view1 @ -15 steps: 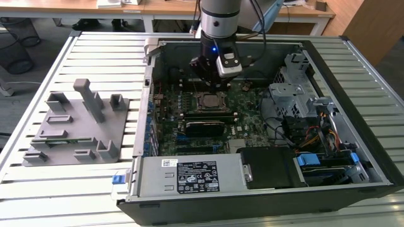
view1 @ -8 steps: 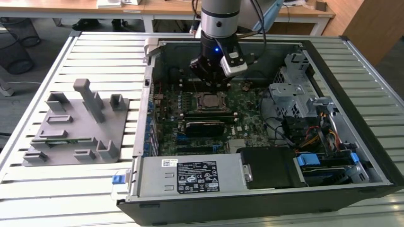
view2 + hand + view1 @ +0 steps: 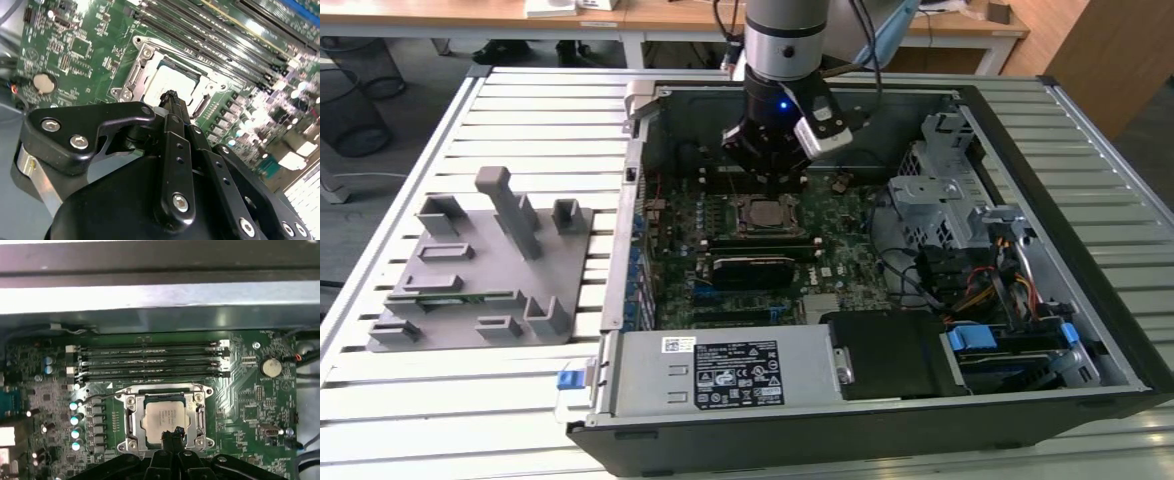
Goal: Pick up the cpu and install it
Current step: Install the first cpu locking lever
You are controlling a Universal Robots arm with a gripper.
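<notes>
— How were the fingers (image 3: 172,434) set?

— Pressed together, tip against tip, with nothing between them that I could see. In both wrist views they hung right over the near edge of the cpu (image 3: 167,416). Whether they touched it, I could not tell.

— So the cpu was not in their hold?

— No. It lay flat in the socket frame (image 3: 129,416) directly below the tips, silvery top up, with the frame's metal bars close along its sides.

— How would you expect it to handle?

— Light and stiff, I'd judge: a thin plate that won't bend. The metal top looked smooth, so it would likely be slippery to a pinch from above. The underside and the socket contacts are probably the fragile part, so any tilt or scrape would be the risk. The best hold would be on two opposite edges of the pale rim, kept level. Seated like that, little of those edges stood free.

— And farther out?

— Beyond the socket from the fingers ran the memory slots (image 3: 150,360), and off to one side sat a coin cell (image 3: 270,366). In the exterior view all of it lay inside the open computer case (image 3: 1094,250), with a grey tray (image 3: 467,270) well away from the fingers on the slatted bench (image 3: 494,420).
</notes>
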